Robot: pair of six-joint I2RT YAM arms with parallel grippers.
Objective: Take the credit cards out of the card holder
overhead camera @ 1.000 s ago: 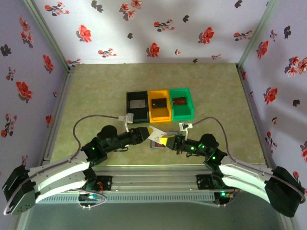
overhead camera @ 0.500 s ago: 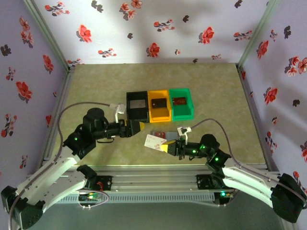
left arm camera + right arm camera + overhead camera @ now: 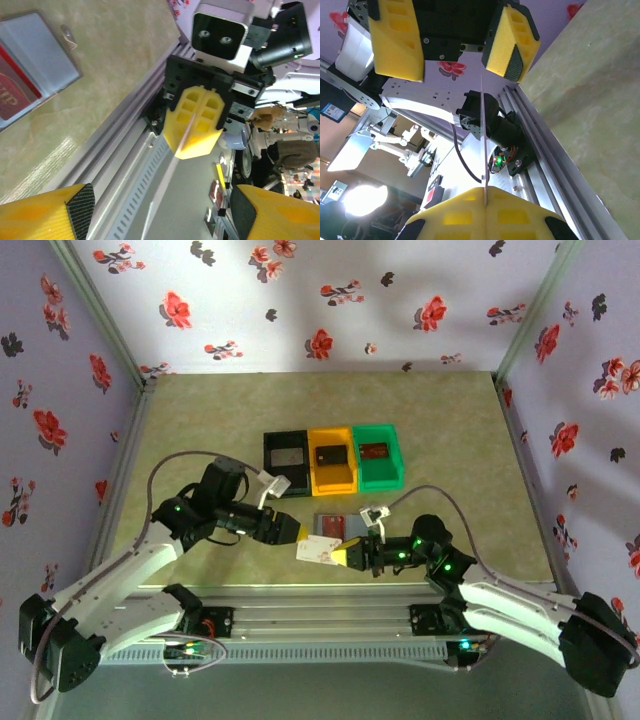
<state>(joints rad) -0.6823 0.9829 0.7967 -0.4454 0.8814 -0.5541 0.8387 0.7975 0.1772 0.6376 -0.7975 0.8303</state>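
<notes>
Top external view: items in play

1. Card holder (image 3: 332,527) – grey, lying open and flat on the table (image 3: 450,440), just beyond the two grippers. A red card (image 3: 12,95) sits in one panel, so the job is judged only part done.
2. Light card (image 3: 318,550) – lifted clear of the holder and pinched at one end by the right gripper (image 3: 350,555), whose yellow jaws are closed tight on it. Both wrist views show it edge-on as a thin line.
3. Left gripper (image 3: 285,530) – jaws spread wide, nothing in them, facing the card's free end. The card's edge points into the gap between its fingers (image 3: 75,215), and in the right wrist view it sits nearer one pad than the other.
4. Black bin (image 3: 287,462), orange bin (image 3: 332,460), green bin (image 3: 378,455) – in a row beyond the holder, each appearing to hold a small card.

Step in hand, as judged: passing the light card from right to left.

Handling notes:
- Centre the card in the gap, with the pads square to its flat faces.
- Advance until the pads overlap a good part of the card, not just a corner, where a thin stiff card would pivot.
- Close the left firmly before the right lets go.
- Draw away along the card's own plane to avoid bending it
</notes>
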